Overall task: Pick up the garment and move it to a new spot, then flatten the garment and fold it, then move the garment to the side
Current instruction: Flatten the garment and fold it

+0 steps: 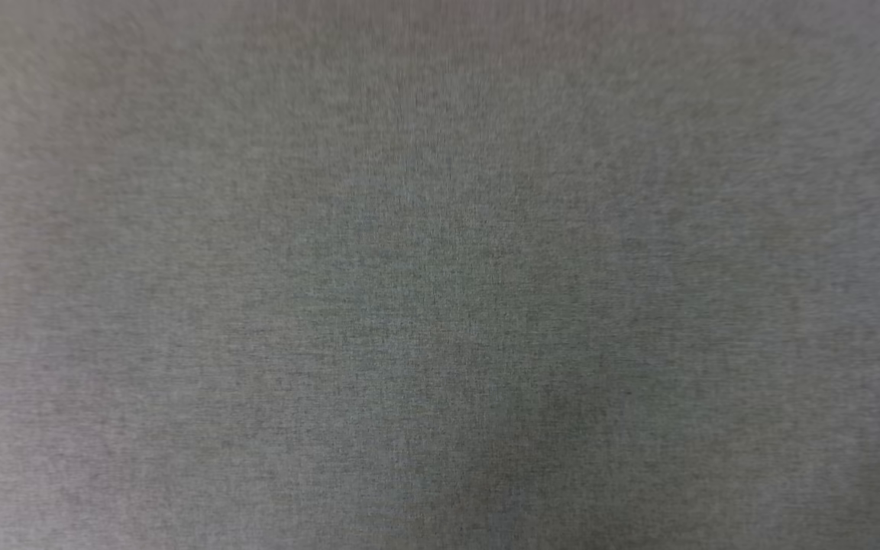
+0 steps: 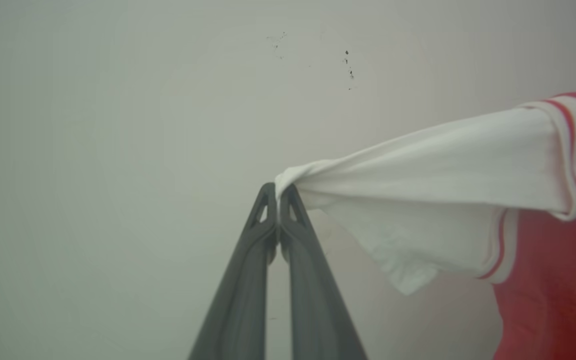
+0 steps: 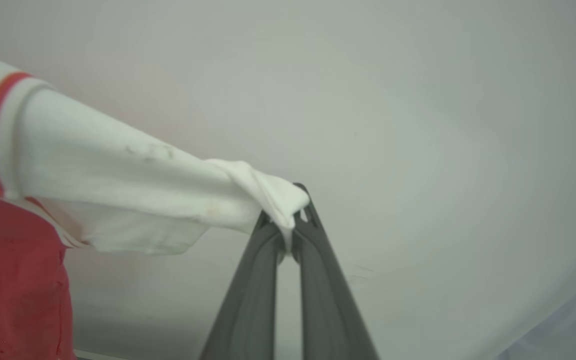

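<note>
Looking down from the head, the camera meets a blurred grey woven surface (image 1: 440, 275), too soft to say whether it is the bench covering or something else. Against a plain pale backdrop (image 2: 93, 150) in both wrist views, the red jersey T-shirt (image 2: 548, 280) is spread between the two arms, its red body (image 3: 13, 280) hanging at the inner edge of each view. I judge this a carry hold: gripping both sleeve ends keeps the cloth open and uncrumpled so it can be laid flat at the new spot. A white sleeve (image 2: 443, 165) with red-white stripe trim is pulled taut toward the left end effector (image 2: 278, 192), whose fingers are pressed together on a bunched pinch of its cuff. The opposite sleeve (image 3: 118, 185) runs likewise to the right end effector (image 3: 292, 220), clamped on a fold draped over its tips. Each sleeve's loose hem sags below the taut line. A few dark specks (image 2: 349, 65) mark the backdrop.
</note>
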Motion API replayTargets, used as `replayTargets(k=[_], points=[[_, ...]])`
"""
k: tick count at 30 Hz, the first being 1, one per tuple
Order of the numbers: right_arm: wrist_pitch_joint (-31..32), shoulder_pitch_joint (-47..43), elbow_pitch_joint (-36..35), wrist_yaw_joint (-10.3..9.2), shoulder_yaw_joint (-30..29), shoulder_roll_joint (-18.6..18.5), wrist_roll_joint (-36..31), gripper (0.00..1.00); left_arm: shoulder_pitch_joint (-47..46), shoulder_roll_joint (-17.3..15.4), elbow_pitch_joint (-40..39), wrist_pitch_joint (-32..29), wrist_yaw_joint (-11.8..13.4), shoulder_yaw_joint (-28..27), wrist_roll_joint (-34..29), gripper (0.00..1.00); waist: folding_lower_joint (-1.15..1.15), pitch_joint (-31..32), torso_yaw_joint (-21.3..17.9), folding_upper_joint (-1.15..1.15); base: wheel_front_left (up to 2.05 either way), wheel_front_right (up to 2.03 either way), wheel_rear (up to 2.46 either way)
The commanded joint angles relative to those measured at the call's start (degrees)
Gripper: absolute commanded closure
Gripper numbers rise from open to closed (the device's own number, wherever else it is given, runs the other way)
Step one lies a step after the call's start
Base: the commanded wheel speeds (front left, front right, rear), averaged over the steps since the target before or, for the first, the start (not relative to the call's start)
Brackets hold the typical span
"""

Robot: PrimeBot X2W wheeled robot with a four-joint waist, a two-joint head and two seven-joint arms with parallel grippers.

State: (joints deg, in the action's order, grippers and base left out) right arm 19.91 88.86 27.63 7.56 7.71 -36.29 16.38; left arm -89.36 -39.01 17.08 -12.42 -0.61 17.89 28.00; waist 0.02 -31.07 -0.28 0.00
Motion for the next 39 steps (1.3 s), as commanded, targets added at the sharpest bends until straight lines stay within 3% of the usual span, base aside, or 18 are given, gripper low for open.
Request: replayTargets(k=[1, 5, 10, 15, 21, 29, 39], points=[[-2.0, 2.4, 2.7, -0.14, -0.3, 0.6, -1.1, 1.0, -2.6, 0.7, 3.3, 2.2, 0.0, -0.1, -0.9, 1.0, -0.02, -4.1, 0.4, 0.0, 0.0, 0.0, 0.0], [-7.6, 5.9, 8.6, -0.14, -1.4, 2.7, -3.4, 1.0, -6.7, 3.2, 9.3, 8.1, 0.2, 0.2, -2.3, 1.0, -0.02, -6.2, 0.8, 0.0, 0.0, 0.0, 0.0], [-12.8, 3.5, 14.8, -0.14, -1.7, 5.8, -3.4, 1.0, -4.0, 6.7, 14.6, 13.6, -0.7, 1.6, -1.7, 1.0, -0.02, -6.1, 1.3, 0.0, 0.0, 0.0, 0.0], [-15.2, -3.1, 18.6, -0.13, 1.0, 7.4, -1.6, 1.0, 4.9, 9.8, 17.2, 17.4, -1.4, 3.3, -0.3, 1.0, -0.02, -2.9, 1.8, 0.0, 0.0, 0.0, 0.0], [-14.8, -15.1, 20.2, -0.13, 4.6, 7.3, 2.0, 1.0, 20.3, 11.6, 17.1, 21.5, -0.3, 4.4, 1.6, 1.0, -0.02, 3.5, 1.9, 0.0, 0.0, 0.0, 0.0], [-10.2, -31.6, 19.3, -0.13, 8.5, 5.2, 8.1, 1.0, 41.2, 10.6, 13.7, 18.2, 0.8, 5.4, 5.9, 1.0, -0.02, 13.1, 2.4, 0.0, 0.0, 0.0, 0.0], [-2.0, -48.1, 14.0, -0.15, 8.7, 1.9, 15.5, 1.0, 60.1, 5.9, 5.6, 6.1, 2.3, 7.3, 10.9, 1.0, -0.02, 22.1, 3.1, 0.0, 0.0, 0.0, 0.0]])
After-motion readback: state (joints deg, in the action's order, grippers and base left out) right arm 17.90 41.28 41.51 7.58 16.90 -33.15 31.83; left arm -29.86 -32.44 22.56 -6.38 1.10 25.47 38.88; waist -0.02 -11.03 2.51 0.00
